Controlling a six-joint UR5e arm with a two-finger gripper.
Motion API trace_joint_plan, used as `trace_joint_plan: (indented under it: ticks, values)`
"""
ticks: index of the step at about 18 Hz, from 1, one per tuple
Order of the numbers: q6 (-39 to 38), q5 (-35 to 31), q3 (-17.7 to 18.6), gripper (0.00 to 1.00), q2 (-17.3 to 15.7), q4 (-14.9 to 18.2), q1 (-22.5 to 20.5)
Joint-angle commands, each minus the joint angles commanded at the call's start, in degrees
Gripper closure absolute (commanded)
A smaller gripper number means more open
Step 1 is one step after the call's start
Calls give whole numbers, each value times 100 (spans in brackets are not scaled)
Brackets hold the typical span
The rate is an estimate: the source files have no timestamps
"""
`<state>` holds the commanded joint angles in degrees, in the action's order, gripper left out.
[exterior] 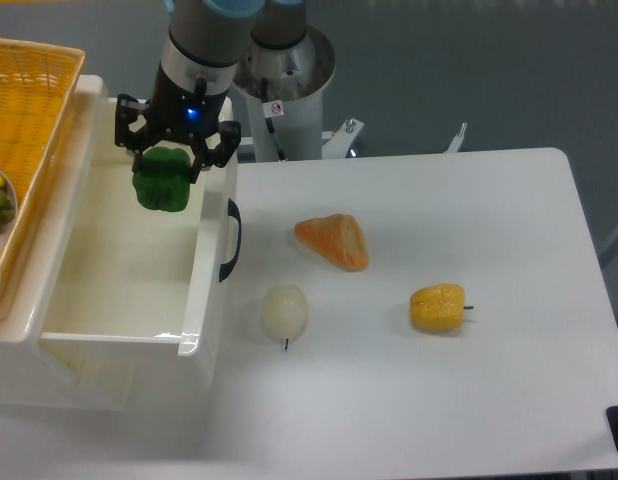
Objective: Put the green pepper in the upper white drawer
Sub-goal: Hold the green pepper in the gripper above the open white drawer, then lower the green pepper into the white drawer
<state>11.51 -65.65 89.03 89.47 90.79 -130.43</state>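
Overhead, fingers (pixel 167 158) clamped around the green pepper (pixel 163 185), above the upper white drawer (pixel 204 290).

yellow woven basket (pixel 29 110) top left | orange wedge (pixel 334 242) | white pear-like fruit (pixel 285 312) | yellow-orange pepper (pixel 438 307) | white table (pixel 509 220)

A white worktop (pixel 509 230) carries a white drawer (pixel 204 300) at its nine o'clock edge, the black handle (pixel 230 241) facing the open surface. Near the centre lies an orange wedge-shaped piece (pixel 334 242). At about seven o'clock from it rests a pale whitish round item (pixel 285 312); at about four o'clock, well apart, sits a yellow-orange pepper (pixel 438 307).
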Motion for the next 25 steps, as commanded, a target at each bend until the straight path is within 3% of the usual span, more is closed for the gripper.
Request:
trace_joint_plan:
  ticks: [25]
  values:
    - [-62,-123,9,39,35,26,149]
